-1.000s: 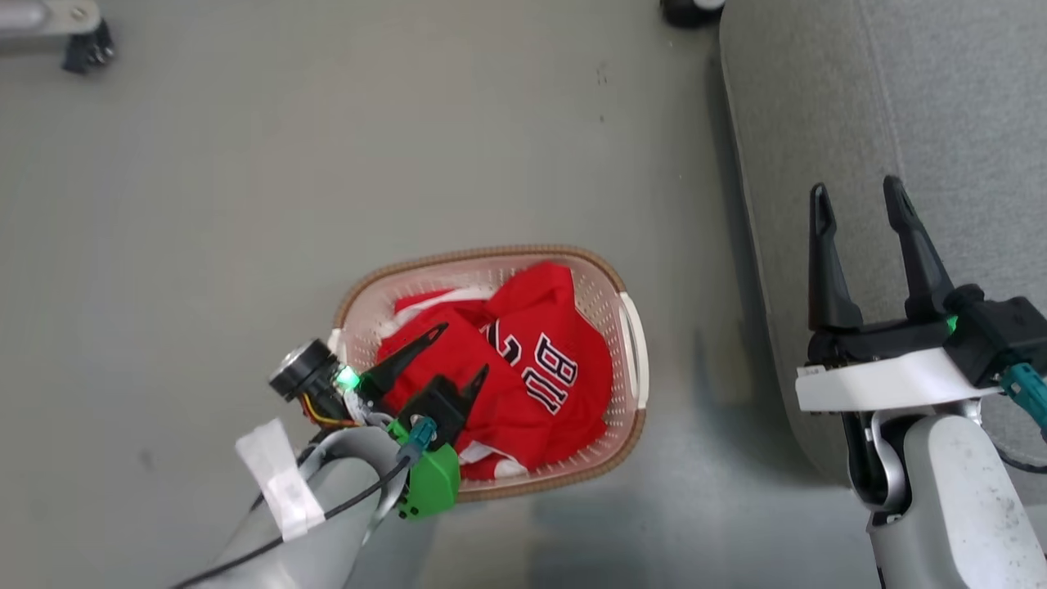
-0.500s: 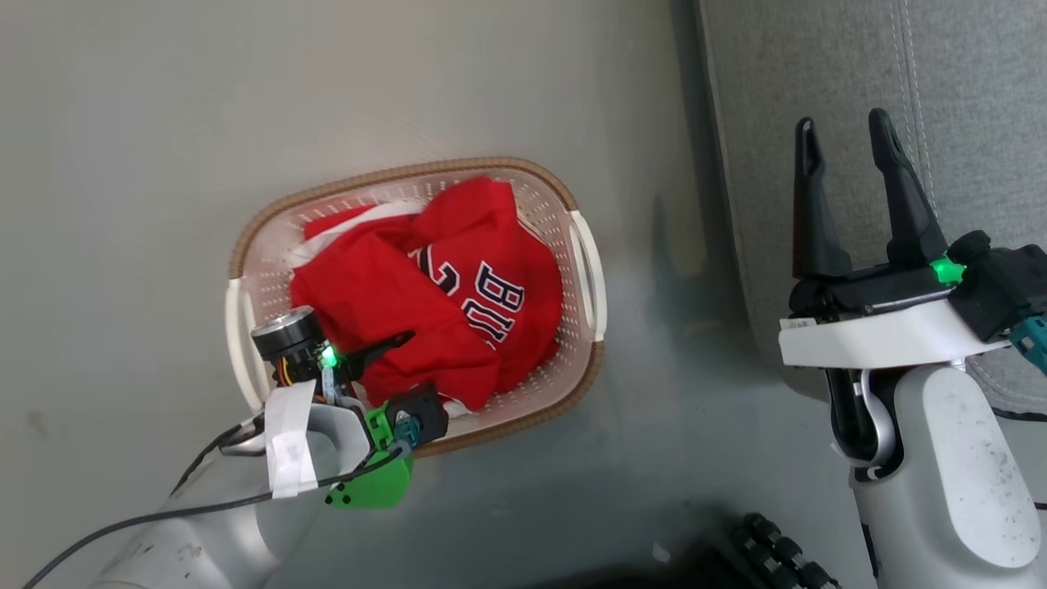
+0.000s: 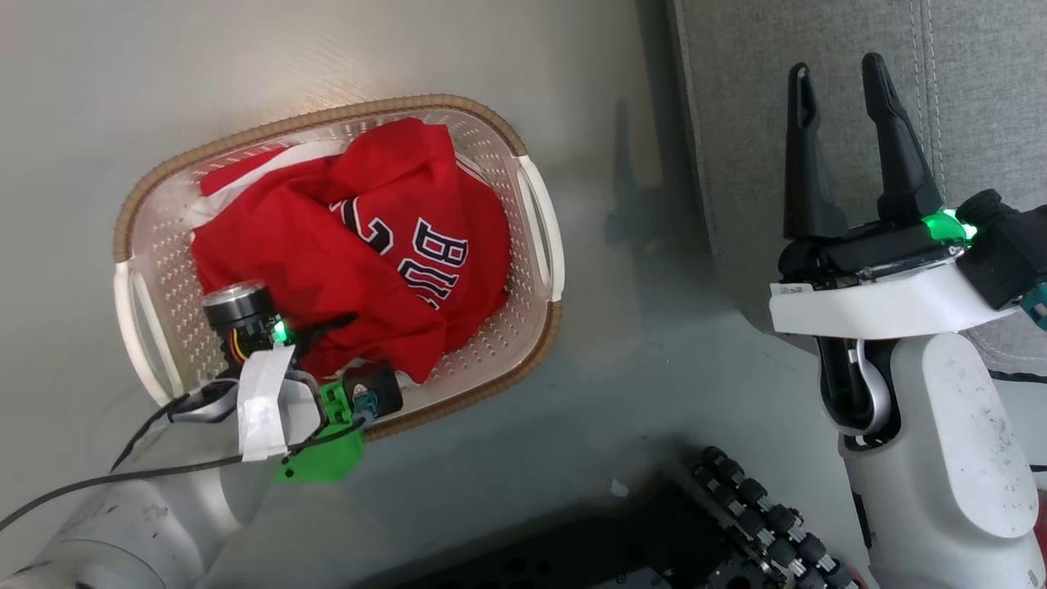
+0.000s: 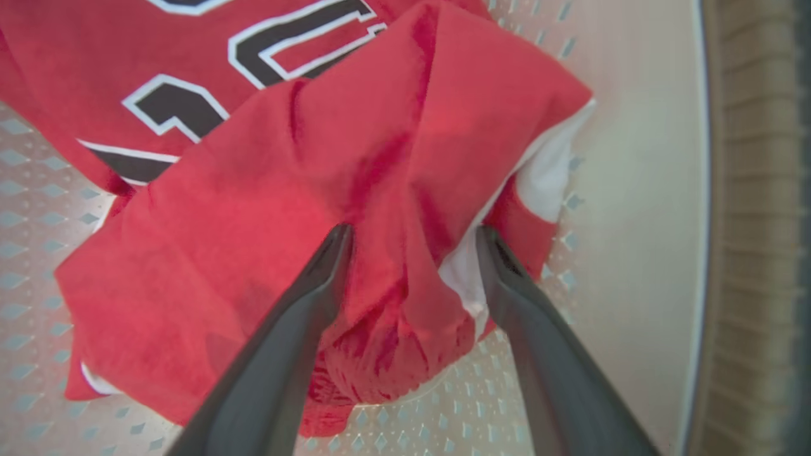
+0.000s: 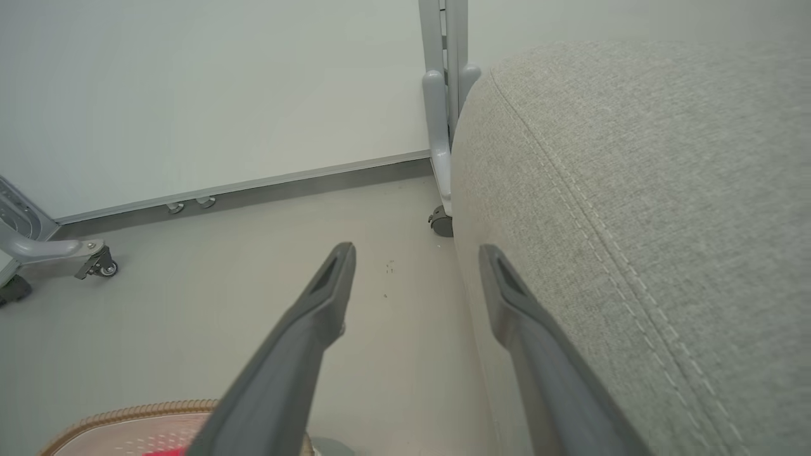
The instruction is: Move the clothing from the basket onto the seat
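Now the left tool (image 4: 412,244) is down in the basket (image 3: 368,105). A second ago it hung over the clothing (image 3: 352,245) with both fingers plain against the red. Since then the arm has dropped and the robot has bent forward with it, so it is the whole head view that has slid, not the basket.

From the wrist, its fingers stand wide apart, pushed into the cloth at the end of the basket nearest the robot. A ridge of plain red and a bit of white trim is bunched between them. They have not closed, so nothing is held yet.

Both garments lie heaped in the basket, which stands on the floor (image 3: 245,49) near the seat (image 3: 736,82), with a strip of floor between. The right tool (image 3: 834,69) waits wide open and empty by the seat's edge, as before. I'd say the reach is done and the pinch comes next; none of the clothing has reached the seat.
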{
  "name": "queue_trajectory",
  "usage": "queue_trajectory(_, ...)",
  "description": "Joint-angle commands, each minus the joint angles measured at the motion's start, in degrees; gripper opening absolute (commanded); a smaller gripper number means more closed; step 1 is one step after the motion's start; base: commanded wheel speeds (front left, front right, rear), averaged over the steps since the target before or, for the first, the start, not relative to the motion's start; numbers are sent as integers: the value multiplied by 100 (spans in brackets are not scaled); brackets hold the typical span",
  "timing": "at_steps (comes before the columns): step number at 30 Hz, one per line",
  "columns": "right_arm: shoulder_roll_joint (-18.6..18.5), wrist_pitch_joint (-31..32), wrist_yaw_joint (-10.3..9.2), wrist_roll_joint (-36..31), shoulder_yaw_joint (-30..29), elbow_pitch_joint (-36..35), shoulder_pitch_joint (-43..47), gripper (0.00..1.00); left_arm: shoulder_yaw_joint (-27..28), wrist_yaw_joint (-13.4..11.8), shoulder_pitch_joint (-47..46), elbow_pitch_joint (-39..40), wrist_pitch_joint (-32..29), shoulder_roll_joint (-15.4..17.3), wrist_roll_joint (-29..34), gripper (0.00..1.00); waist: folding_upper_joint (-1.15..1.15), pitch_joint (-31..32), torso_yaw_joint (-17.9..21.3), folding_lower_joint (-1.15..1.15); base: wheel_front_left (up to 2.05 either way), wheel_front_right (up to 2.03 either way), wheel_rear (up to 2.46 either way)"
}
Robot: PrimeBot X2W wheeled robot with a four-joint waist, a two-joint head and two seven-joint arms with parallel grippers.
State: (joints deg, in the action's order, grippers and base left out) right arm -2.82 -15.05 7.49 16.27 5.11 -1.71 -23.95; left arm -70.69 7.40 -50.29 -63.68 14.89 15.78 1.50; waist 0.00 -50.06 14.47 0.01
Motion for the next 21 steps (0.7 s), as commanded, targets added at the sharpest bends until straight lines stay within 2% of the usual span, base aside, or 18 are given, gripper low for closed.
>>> queue_trajectory(1, -11, -19, 0, 46, 16, -24, -76, 100, -26, -27, -186, -57, -2, 71, 100, 100, 0, -230, 204, -1, 0, 0, 0)
queue_trajectory(6, -11, -19, 0, 127, 28, -2, -106, 100, -78, -294, -310, -227, -67, 77, 218, 100, 0, -380, 266, -1, 0, 0, 0)
queue_trajectory(9, -12, -19, 0, 161, 59, 9, -137, 100, -40, -312, -352, -267, -41, 53, 130, 100, 0, -447, 310, -1, 0, 0, 0)
queue_trajectory(10, -12, -19, 0, 174, 74, 20, -141, 100, -42, -324, -379, -283, -33, 65, 114, 97, 0, -462, 325, -1, 0, 0, 0)
queue_trajectory(11, -11, -19, 0, 182, 86, 29, -146, 100, -45, -339, -393, -288, -27, 79, 113, 49, 0, -472, 338, -1, 0, 0, 0)
queue_trajectory(13, -13, -19, 0, 195, 101, 39, -180, 100, -27, -355, -390, -292, -18, 96, 65, 0, 0, -480, 365, -1, 0, 0, 0)
queue_trajectory(21, -13, -19, 0, 189, 15, 122, -104, 100, 107, -267, -344, -360, 16, 13, -225, 0, 0, -226, 348, -1, 0, 0, 0)
